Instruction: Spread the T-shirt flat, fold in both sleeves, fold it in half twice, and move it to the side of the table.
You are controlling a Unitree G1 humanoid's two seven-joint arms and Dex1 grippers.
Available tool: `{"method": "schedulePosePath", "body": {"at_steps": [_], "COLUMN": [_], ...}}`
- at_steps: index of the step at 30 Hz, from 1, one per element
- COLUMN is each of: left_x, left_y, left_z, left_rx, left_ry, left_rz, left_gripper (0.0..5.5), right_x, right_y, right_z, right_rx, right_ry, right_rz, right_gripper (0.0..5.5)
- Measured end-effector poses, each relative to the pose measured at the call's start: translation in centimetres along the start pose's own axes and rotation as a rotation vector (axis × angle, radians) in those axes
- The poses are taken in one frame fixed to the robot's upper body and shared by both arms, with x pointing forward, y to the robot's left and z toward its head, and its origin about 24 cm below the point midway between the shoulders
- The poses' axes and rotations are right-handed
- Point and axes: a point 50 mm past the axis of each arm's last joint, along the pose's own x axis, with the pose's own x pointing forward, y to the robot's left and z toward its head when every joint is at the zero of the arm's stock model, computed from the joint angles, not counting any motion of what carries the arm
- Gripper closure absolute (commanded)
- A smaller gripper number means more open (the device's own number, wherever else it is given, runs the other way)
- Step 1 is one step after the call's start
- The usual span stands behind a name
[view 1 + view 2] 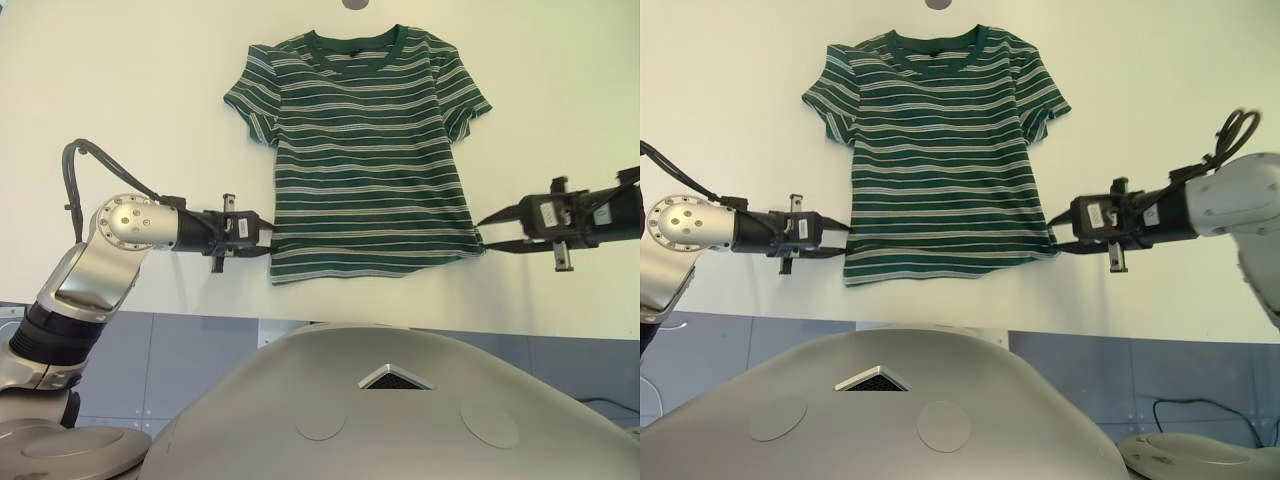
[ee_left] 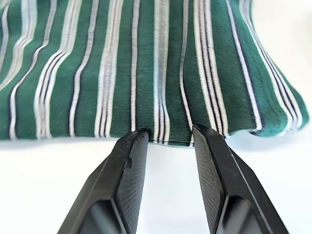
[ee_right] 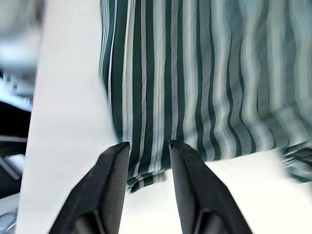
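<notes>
Silver arm links [image 1: 85, 280], round screw-ringed elbow caps [image 1: 130, 222], black forearms [image 1: 190, 228], looped black cables [image 1: 90, 160] (fingers [image 2: 126, 185] cross-hatched black).

The right claw [image 3: 147, 146] has its two black fingers [image 3: 109, 185] parted, with a plain gap between them. A green shirt [image 3: 204, 78] with white stripes spreads out ahead of the claw, the stripes running away from the fingertips. A corner of the shirt's edge reaches back into the gap, past the tips; whether either finger touches the cloth cannot be told. The white table [image 3: 68, 97] shows beside the shirt's side edge, outward of one finger, and beneath the claw. Past the table's edge on that side things are dark and blurred.
</notes>
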Motion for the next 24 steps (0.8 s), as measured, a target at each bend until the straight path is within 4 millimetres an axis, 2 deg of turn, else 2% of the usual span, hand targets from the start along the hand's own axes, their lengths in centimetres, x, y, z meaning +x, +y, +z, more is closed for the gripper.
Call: {"method": "schedulePosePath", "body": {"at_steps": [3, 5, 7, 10, 13, 14, 15, 17, 19, 20, 22, 24], "left_x": [-0.4, -0.8, -1.0, 1.4, 4.0, 4.0, 3.9, 2.9, 2.0, 1.7, 1.4, 0.9], "left_y": [0.0, 1.4, 3.6, 3.3, 1.2, 0.9, 0.3, 0.0, -0.7, -1.1, -1.5, -1.3], "left_z": [1.0, 2.2, 4.1, 5.2, 2.8, 2.6, 2.2, 1.7, 1.4, 1.4, 1.4, 2.1], "left_rx": [0.036, 0.097, 0.191, 0.193, 0.144, 0.167, 0.206, 0.268, 0.29, 0.294, 0.271, 0.163], "left_ry": [-0.001, -0.019, -0.065, -0.166, -0.095, -0.088, -0.063, -0.012, 0.029, 0.042, 0.044, -0.017], "left_rz": [-0.002, 0.075, 0.195, 0.158, 0.031, 0.017, -0.02, -0.066, -0.103, -0.12, -0.136, -0.129], "left_gripper": [3.87, 3.87, 3.87, 3.87, 3.87, 3.87, 3.87, 3.87, 3.87, 3.87, 3.87, 3.87], "right_x": [-2.4, -3.0, -1.3, 2.5, 5.9, 6.8, 8.5, 9.8, 9.3, 8.3, 5.1, 3.3], "right_y": [-1.5, -2.2, -2.5, -3.0, -2.6, -2.8, -2.8, -2.7, -2.7, -3.4, -6.7, -9.1], "right_z": [-1.4, -2.0, -2.4, -3.1, -4.2, -4.6, -5.2, -4.3, -3.0, -2.8, -2.8, -4.2], "right_rx": [0.076, 0.1, 0.106, 0.126, 0.134, 0.125, 0.141, 0.127, 0.152, 0.179, 0.193, 0.239], "right_ry": [0.036, 0.044, -0.017, -0.116, -0.115, -0.095, -0.088, -0.149, -0.267, -0.305, -0.328, -0.266], "right_rz": [-0.143, -0.203, -0.219, -0.243, -0.214, -0.231, -0.241, -0.223, -0.19, -0.229, -0.42, -0.601], "right_gripper": [4.0, 4.0, 4.0, 4.0, 4.0, 4.0, 4.0, 4.0, 4.0, 4.0, 4.0, 4.0]}}
